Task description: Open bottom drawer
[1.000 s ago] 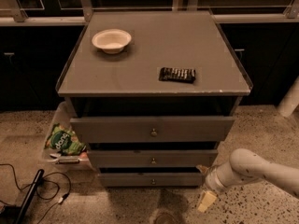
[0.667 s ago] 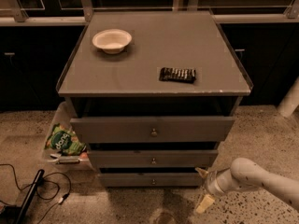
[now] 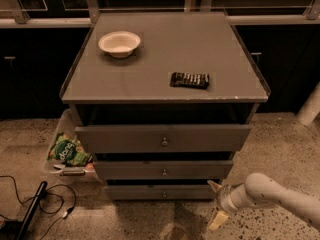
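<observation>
The bottom drawer (image 3: 150, 192) is the slimmest grey front of three, lowest in the cabinet, with a small brass knob (image 3: 163, 194) at its centre. It sits slightly pulled out, less far than the two fronts above it. My gripper (image 3: 216, 203) is low at the right, just beside the right end of that drawer front. Its two pale fingers (image 3: 218, 220) are spread apart, one above the other, and hold nothing. The white arm (image 3: 280, 196) comes in from the lower right.
The middle drawer (image 3: 163, 170) and top drawer (image 3: 163, 138) stand partly out. A white bowl (image 3: 119, 43) and a dark packet (image 3: 189, 80) lie on the cabinet top. A clear bin with a green bag (image 3: 67, 151) stands at the left, with cables (image 3: 30, 204) on the floor.
My arm has moved a little down, keeping the gripper beside the right end of the bottom drawer. The drawers have not moved.
</observation>
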Controlling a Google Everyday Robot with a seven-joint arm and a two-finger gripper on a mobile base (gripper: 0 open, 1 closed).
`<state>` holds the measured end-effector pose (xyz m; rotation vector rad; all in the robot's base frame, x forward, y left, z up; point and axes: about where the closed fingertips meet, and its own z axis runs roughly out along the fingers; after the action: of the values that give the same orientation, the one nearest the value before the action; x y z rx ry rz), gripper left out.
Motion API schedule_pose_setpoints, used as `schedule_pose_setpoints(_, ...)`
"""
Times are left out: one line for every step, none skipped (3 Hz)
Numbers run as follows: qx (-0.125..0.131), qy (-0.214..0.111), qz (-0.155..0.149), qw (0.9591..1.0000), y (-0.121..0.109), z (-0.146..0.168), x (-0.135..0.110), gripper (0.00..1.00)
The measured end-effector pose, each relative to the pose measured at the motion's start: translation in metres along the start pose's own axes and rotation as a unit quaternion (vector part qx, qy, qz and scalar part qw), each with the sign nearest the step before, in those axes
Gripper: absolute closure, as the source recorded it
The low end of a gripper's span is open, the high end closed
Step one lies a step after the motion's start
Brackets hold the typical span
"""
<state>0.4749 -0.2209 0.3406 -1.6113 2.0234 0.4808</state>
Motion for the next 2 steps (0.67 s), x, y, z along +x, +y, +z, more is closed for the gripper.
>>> schedule_pose_setpoints(0.015, -0.012, -0.054, 0.9984, -0.007, 0.024, 0.018, 0.0)
schedule_pose_setpoints(0.032, -0.037, -0.096, 0.9941, -0.024, 0.047, 0.039, 0.0)
